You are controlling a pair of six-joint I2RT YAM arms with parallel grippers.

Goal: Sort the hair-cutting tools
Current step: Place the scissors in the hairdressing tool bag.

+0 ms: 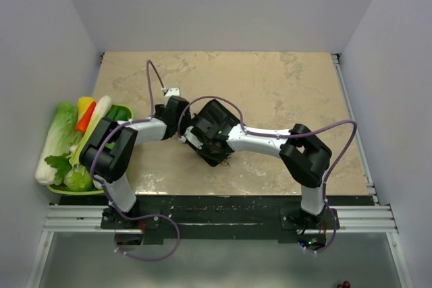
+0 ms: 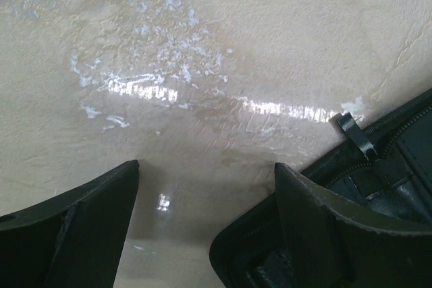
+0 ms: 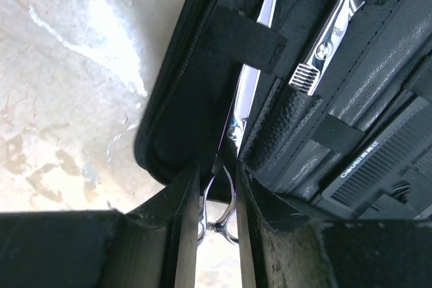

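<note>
Near-left table edge: a green plastic tray (image 1: 74, 192) is holding a pale leafy cabbage (image 1: 61, 136), an orange carrot (image 1: 86, 118) and other vegetables.

Mid-table: both arms are meeting over an open black zippered fabric case (image 3: 196, 79) lying on the mottled beige table (image 1: 270, 79).

Left gripper (image 2: 206, 166) is down at the surface with its fingers spread wide and bare table and the case's corner between them. Its right finger is sitting over the case's corner, just short of the black zipper pull (image 2: 356, 136).

Right gripper (image 3: 217, 170) is pinching the ring handles of a slim silver metal scissors (image 3: 244, 92). The rings are sitting at the case's near edge. Farther in, the blade is passing under a black elastic strap (image 3: 250, 38), and its tip is pointing toward the far side of the case.

Next slot to the right: a second silver metal scissors (image 3: 324, 45) is lying tucked in, its pivot screw showing. Beside it, a black plastic comb (image 3: 378, 160) with white lettering is resting in its own pocket.
</note>
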